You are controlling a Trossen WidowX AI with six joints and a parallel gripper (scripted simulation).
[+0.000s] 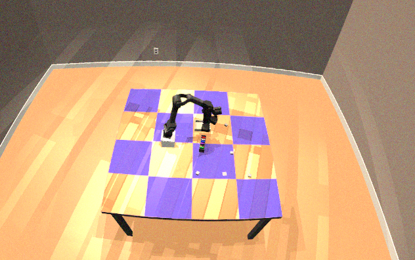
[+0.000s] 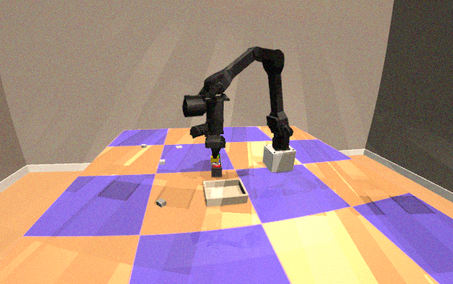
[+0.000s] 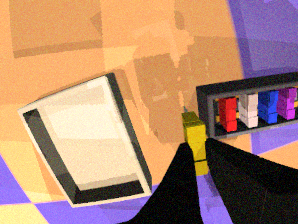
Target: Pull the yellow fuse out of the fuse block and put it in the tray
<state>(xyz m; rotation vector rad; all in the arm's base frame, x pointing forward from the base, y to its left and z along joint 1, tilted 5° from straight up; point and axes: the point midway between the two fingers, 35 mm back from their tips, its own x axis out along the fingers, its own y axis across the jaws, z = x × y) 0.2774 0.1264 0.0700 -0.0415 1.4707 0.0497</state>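
Now the hand (image 3: 198, 152) is clamped on the yellow fuse (image 3: 196, 141), which hangs upright beyond its tips, clear of the fuse block (image 3: 249, 111) to the right. Further left on the counter (image 3: 80, 30) lies the tray (image 3: 83, 137), so the carry runs that way.

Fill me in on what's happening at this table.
The robot arm's gripper is shut on the yellow fuse, which is out of the fuse block and hangs in the air beside its end. The red, white, blue and purple fuses sit in the block. The tray lies open nearby, with nothing visible inside. The fuse is not yet over it.
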